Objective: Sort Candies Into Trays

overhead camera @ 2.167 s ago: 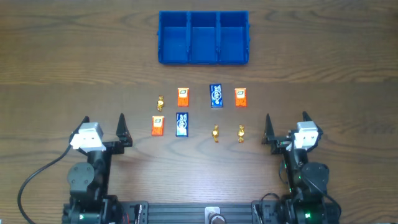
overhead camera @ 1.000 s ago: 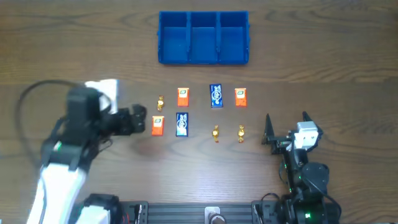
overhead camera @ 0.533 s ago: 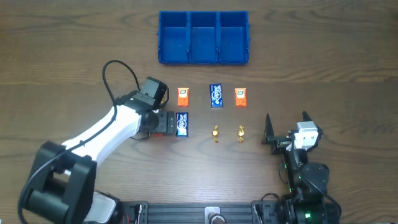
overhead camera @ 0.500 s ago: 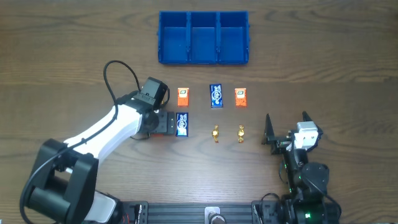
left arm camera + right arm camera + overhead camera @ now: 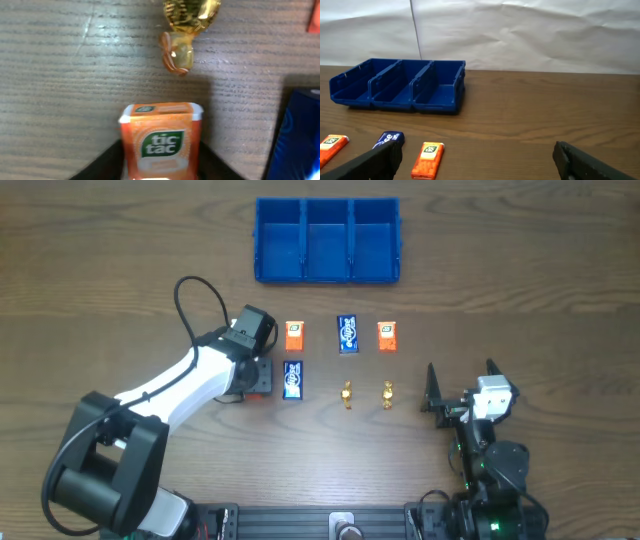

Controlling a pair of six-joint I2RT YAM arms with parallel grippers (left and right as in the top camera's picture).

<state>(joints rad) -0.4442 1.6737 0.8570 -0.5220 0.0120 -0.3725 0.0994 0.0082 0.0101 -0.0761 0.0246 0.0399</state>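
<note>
My left gripper (image 5: 258,376) is down on the table at the left end of the candy rows, shut on a small orange candy box (image 5: 161,142) with a finger against each side. Just beyond that box lies a gold-wrapped candy (image 5: 182,40), and a blue candy box (image 5: 295,135) lies beside it. The blue three-compartment tray (image 5: 327,277) stands at the back centre, and its compartments look bare. My right gripper (image 5: 460,380) rests open near its base, off to the right of the candies.
Loose on the table are two orange boxes (image 5: 294,335) (image 5: 387,335), two blue boxes (image 5: 347,334) (image 5: 292,379) and three gold candies (image 5: 346,394) (image 5: 387,393). The left arm's cable (image 5: 195,295) loops above it. Bare wood lies between the candies and the tray.
The left arm swung out from its rest pose to the lower-left orange box and settled over it. The right arm stayed still.
</note>
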